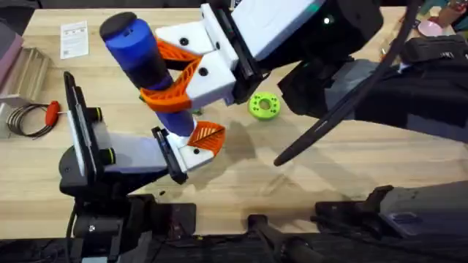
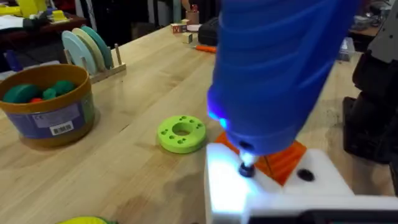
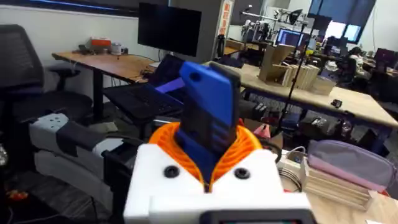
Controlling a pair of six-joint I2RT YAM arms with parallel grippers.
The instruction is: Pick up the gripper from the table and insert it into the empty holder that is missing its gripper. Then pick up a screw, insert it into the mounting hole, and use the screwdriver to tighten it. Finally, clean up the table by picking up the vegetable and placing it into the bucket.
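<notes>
right gripper (image 1: 172, 80), white mount with orange ribbed fingers, was clenched round chunky blue cylindrical screwdriver (image 1: 139, 55), held tilted above table. screwdriver's short metal bit (image 2: 247, 168) pressed down onto white plastic holder block (image 2: 273, 190), orange finger (image 2: 283, 158) seated just behind bit. left gripper (image 1: 201, 142) sat below driver; whether clenched or released, could not tell. orange-rimmed bucket (image 2: 46, 106) stood on light wooden table (image 2: 130, 168), holding green pieces, near green round disc (image 2: 181, 133).
</notes>
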